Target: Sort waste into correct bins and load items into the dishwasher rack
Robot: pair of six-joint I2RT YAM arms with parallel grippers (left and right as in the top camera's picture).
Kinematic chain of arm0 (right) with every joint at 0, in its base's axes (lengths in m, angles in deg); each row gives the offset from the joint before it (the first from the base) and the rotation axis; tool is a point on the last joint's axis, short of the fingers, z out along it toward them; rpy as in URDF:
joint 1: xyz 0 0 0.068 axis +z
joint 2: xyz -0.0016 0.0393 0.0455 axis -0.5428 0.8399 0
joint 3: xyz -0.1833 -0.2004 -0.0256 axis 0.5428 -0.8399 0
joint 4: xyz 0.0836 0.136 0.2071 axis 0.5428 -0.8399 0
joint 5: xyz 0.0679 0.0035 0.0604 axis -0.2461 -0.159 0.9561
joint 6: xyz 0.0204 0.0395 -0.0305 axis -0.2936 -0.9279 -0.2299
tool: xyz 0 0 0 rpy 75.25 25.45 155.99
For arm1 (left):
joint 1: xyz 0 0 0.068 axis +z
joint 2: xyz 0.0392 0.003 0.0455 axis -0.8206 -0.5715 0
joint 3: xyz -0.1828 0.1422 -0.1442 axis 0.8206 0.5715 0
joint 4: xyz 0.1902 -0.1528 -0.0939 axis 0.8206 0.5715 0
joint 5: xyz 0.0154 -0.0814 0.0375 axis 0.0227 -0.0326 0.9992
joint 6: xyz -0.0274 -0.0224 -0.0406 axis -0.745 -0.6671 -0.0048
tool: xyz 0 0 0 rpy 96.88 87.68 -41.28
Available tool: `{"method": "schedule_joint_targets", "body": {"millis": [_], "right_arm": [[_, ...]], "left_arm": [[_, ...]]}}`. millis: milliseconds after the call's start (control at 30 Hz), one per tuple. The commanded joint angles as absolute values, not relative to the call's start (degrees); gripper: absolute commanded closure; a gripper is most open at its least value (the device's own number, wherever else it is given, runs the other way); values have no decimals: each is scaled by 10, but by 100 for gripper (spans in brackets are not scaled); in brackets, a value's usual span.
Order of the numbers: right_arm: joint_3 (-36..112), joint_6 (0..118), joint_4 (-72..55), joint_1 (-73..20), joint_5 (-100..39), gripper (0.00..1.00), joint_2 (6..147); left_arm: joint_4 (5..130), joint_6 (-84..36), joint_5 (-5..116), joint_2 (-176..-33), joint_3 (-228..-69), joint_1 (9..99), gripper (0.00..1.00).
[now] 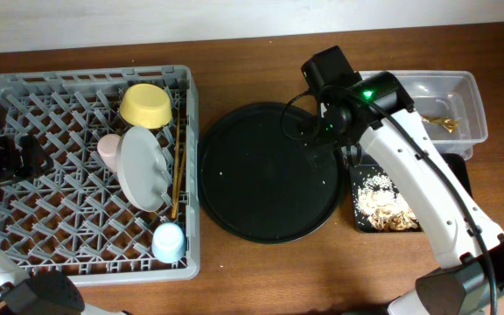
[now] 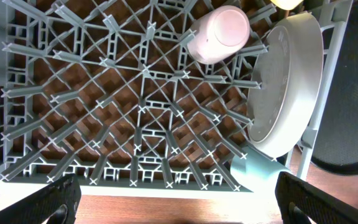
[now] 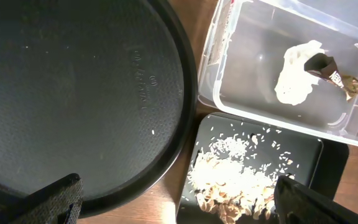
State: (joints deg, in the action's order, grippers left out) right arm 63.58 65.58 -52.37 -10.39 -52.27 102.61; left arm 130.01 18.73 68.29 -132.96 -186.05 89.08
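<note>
Both tools gape fully and hold nothing. Ahead and right of the left tool (image 2: 179,202), the plate (image 2: 288,93) and pink cup (image 2: 219,32) stand in the dishwasher rack (image 2: 104,112). Beyond the right tool (image 3: 179,202), napkin (image 3: 297,78) and wrapper (image 3: 325,67) lie in the clear tub (image 3: 241,99), and scraps (image 3: 229,180) lie in the shallow black tray (image 3: 328,155) beneath it. Sorting looks done, so draw the right arm back to the front right and keep the left still, clear of pegs and tub wall.

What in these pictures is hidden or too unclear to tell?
- Overhead: the right arm covers the napkin and part of the clear tub.
- Overhead: the plate hides part of the pink cup.
- Left wrist: the top edge cuts off the yellow bowl; the plate hides part of the blue cup.
- Right wrist: the bottom edge cuts off the food scraps; the print on the wrapper is too small to read.
</note>
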Motion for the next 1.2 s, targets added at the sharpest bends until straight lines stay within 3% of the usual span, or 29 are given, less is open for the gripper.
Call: {"method": "schedule_joint_targets", "body": {"millis": [0, 133, 267, 400, 667, 833, 1167], "right_arm": [[637, 658, -525, -108, -534, 1, 1027], [637, 689, -518, -109, -545, 1, 991], [637, 699, -429, -114, -558, 1, 902], [637, 699, -343, -148, -520, 1, 799], [607, 699, -296, -239, -509, 1, 624], [426, 699, -142, -281, -503, 1, 459], [-101, 698, 110, -339, -419, 1, 55]], "left_arm": [[1301, 186, 680, -1327, -1860, 891, 1], [1300, 186, 680, -1327, -1860, 891, 1], [1301, 186, 680, -1327, -1860, 891, 1], [1300, 186, 680, -1327, -1860, 891, 1], [1300, 186, 680, -1327, -1860, 891, 1], [1301, 186, 680, -1327, -1860, 891, 1], [1300, 186, 680, -1327, -1860, 891, 1]]}}
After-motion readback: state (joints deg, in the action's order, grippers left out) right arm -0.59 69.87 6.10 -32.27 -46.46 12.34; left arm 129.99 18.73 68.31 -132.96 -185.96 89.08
